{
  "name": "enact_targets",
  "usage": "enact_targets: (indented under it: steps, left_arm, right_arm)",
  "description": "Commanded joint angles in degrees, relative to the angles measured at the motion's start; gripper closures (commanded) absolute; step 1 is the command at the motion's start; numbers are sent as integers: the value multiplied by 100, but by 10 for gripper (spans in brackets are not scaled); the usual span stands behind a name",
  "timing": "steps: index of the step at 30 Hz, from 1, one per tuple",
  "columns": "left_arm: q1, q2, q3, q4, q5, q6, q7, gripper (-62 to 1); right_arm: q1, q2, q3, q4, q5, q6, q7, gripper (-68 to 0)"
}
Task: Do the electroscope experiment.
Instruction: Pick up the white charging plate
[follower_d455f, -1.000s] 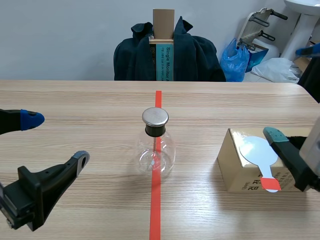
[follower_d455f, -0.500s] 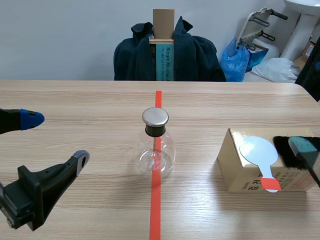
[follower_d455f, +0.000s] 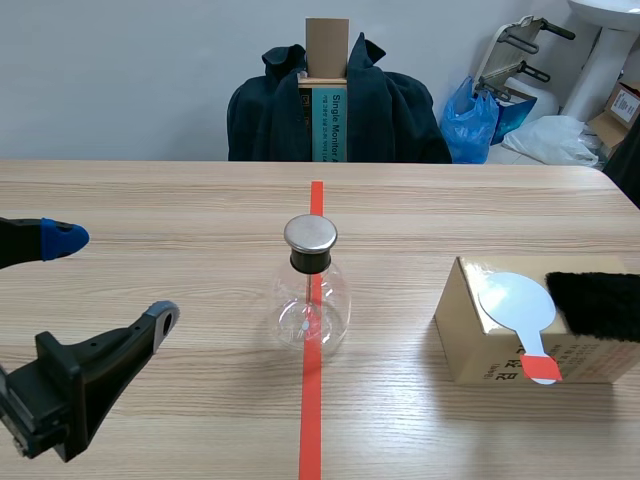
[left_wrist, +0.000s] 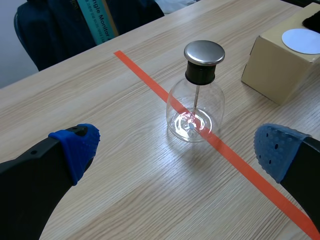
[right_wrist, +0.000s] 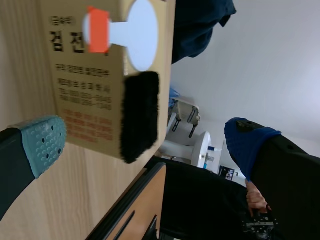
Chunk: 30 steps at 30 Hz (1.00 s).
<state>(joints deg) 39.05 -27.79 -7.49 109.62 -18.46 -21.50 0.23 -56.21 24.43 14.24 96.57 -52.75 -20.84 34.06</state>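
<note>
Scene view: we count one glass electroscope (follower_d455f: 311, 290), one cardboard box (follower_d455f: 470, 340), one white paddle (follower_d455f: 515, 300), one black fur pad (follower_d455f: 598, 305). Left pincer (left_wrist: 176, 149) and right pincer (right_wrist: 145, 150) both stand released.

Flask (follower_d455f: 311, 312): we see clear glass, a shiny silver cap (follower_d455f: 310, 233) and a black collar (follower_d455f: 310, 263) under it.
Box (follower_d455f: 478, 350): plain tan card, and we read red and black print on it.
Paddle (follower_d455f: 515, 300): white, with an orange-red end.
Fur pad (follower_d455f: 597, 305): solid black, at the paddle's 3 o'clock.
Tape line (follower_d455f: 312, 410): orange-red.
Table (follower_d455f: 150, 200): pale wood grain.
Left gripper (follower_d455f: 112, 278): black, with blue dotted pads (left_wrist: 77, 145).
Right gripper (right_wrist: 145, 142): black, and we find one dotted pad grey-green, the other blue.
Jacket (follower_d455f: 395, 110): dark navy, at the flask's 12 o'clock.
</note>
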Motion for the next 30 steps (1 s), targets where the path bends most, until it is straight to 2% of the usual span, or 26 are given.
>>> enact_targets:
  steps: [1, 4, 6, 14, 18, 27, 30]
  left_arm:
    - [-17, 28, 39, 70, -57, -9, -76, -623]
    - [-17, 28, 39, 70, -57, -9, -76, -623]
    - [-17, 28, 39, 70, -57, -9, -76, -623]
    - [-17, 28, 39, 70, -57, -9, -76, -623]
    - [-17, 28, 39, 70, -52, -9, -74, -623]
    - [-17, 28, 39, 70, -52, -9, -59, -619]
    - [-17, 28, 39, 70, -52, -9, -57, -489]
  right_arm:
    - [299, 61, -199, -83, 15, -236, -31, -679]
    - [730, 11, -603, -494, -2, -673, -142, -679]
    - [992, -37, -887, -702, -114, -874, -328, -679]
    - [1436, -46, -1971, -1056, -216, -1373, -1005, -679]
    - [1510, -46, -2413, -1093, -306, -1456, -1547, -679]
    - [1705, -22, -3010, -1137, -302, -1475, -2761, -679]
    - [1893, 33, -3163, -1215, -306, -1478, -3038, -679]
